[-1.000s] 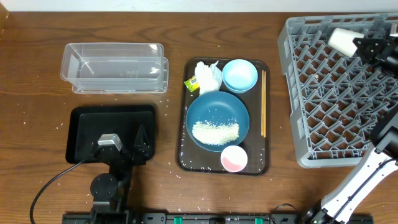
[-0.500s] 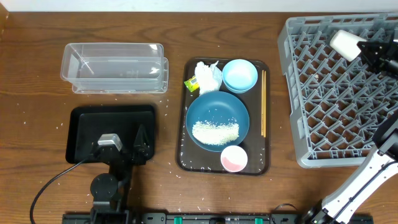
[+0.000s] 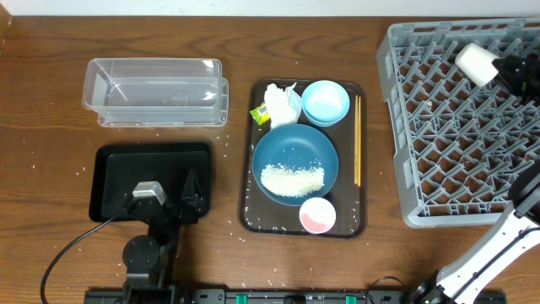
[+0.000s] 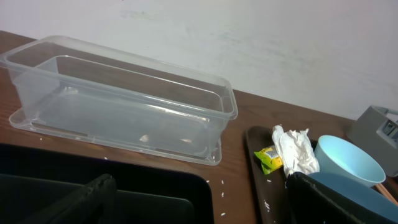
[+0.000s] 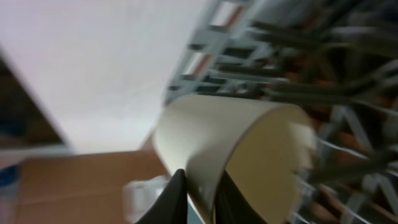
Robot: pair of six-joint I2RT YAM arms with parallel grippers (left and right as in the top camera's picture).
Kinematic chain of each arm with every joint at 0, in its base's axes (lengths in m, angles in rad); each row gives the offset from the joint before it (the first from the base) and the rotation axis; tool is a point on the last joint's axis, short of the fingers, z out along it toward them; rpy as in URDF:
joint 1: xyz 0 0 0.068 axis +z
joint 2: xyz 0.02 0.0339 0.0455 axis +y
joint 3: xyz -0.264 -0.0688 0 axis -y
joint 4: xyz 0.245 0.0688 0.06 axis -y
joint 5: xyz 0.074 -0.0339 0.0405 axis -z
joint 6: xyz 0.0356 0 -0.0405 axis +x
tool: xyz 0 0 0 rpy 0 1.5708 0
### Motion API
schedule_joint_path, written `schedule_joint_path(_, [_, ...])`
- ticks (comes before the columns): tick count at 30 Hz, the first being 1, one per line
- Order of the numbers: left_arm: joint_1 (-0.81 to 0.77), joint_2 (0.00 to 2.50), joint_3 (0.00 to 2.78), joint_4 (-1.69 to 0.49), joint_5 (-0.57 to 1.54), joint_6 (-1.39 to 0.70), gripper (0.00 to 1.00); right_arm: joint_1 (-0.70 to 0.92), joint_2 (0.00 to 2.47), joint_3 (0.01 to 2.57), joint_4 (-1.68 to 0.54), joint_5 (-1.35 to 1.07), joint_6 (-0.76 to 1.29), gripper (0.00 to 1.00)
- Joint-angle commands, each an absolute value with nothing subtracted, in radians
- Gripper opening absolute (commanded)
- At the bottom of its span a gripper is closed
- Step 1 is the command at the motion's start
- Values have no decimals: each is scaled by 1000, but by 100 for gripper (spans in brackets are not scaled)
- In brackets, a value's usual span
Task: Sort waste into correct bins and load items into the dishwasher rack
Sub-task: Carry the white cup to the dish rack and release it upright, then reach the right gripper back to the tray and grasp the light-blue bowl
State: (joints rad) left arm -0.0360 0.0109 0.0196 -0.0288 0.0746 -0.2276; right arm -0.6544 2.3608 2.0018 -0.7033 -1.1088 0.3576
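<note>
Nearest me: left gripper (image 4: 200, 182) is held level, well above the black tray (image 3: 110, 160), fingers spread wide, nothing between them.

Middle of the surface: brown serving tray (image 3: 246, 194) carrying the pink cup (image 3: 317, 215), the dark-blue dish (image 3: 283, 148) with rice (image 3: 292, 179) heaped in it, and chopsticks (image 3: 357, 139) along the right edge. Past these sit the light-blue bowl (image 3: 325, 101), tissue (image 3: 283, 100) and wrapper (image 3: 261, 113). Clear tub (image 3: 101, 114) lies beyond the black tray.

Far right: right gripper (image 5: 198, 186) is pinched onto the wall of the white cup (image 3: 476, 62) near its rim, apparently with one finger on each side of that wall. The cup is tipped on its side above the far part of the dishwasher rack (image 3: 405, 127). Cannot tell whether it touches the lattice.

Handling, my judgement: the cup looks rigid, smooth and light. A rim pinch can swivel or slip, so it wants firm, even pressure. Probably chips if dropped on the grid, so set it down before letting go.
</note>
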Motion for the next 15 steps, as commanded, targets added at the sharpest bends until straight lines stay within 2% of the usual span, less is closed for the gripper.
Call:
schedule_joint_path(1, [-41,4,4,-64,85,-210,89,-669,2327,1995,-742,-940,300,14])
schedule_joint_path(15, [-41,4,4,-64,85,-210,90,-701,2160,1995,-910,-684,230,18])
